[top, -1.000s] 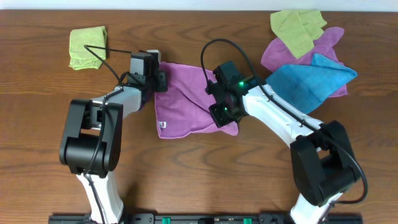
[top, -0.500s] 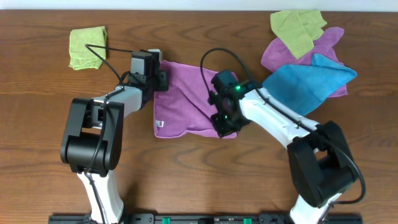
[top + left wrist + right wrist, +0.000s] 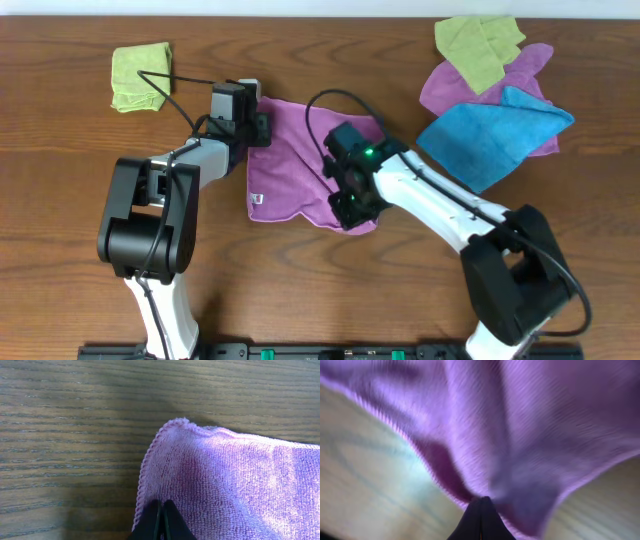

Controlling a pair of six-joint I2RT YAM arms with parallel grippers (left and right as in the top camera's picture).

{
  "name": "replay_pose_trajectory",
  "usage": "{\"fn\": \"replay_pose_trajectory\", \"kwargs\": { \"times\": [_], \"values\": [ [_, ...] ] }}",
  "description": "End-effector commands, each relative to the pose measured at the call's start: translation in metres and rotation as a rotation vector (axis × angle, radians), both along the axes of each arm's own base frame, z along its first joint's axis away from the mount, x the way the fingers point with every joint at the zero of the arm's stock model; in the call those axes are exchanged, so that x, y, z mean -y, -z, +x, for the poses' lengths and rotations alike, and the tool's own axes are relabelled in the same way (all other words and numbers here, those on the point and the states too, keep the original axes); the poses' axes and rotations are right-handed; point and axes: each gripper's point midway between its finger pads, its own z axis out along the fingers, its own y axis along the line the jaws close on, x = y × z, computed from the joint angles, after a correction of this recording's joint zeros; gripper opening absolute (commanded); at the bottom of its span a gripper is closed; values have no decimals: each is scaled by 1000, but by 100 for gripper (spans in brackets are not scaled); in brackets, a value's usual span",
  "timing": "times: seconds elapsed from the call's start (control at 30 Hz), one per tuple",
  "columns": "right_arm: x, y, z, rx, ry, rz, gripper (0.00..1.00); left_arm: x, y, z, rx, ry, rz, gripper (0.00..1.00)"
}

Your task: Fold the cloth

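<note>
The purple-magenta square microfibre cloth (image 3: 295, 165) is lying near the middle of the brown wooden table (image 3: 300, 290). The left gripper (image 3: 258, 130) is pinching its far left corner, fingers clamped on the hem. The right gripper (image 3: 347, 208) is clamping a bunched fold at the near right corner.

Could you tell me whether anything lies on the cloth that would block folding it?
Nothing visible does. The left end effector and right end effector are shut on the cloth; the blue cloth lies apart.
</note>
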Motion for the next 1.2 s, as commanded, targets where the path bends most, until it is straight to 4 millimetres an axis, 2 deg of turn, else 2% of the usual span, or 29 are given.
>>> {"fn": "replay_pose_trajectory", "kwargs": {
  "times": [0.0,0.13,0.33,0.5,0.67,0.93,1.07,1.17],
  "values": [
    [6,-8,20,78,47,0,2,-11,35,-13,-82,-11,51,6],
    [6,-6,24,89,53,6,1,-14,35,-12,-82,-16,50,6],
    [18,13,18,85,57,-36,2,-15,35,-12,-81,-18,51,6],
    [27,33,4,53,60,-58,2,-15,35,-12,-81,-18,51,6],
    [33,43,-7,27,85,-72,2,-16,35,-12,-81,-21,55,6],
    [44,56,-26,-28,124,-98,1,-29,36,-9,-66,-51,132,6],
    [51,57,-37,-69,122,-128,2,-48,36,-6,-49,-70,220,6],
    [53,56,-43,-94,120,-137,2,-57,36,-4,-49,-90,224,6]
  ]
}}
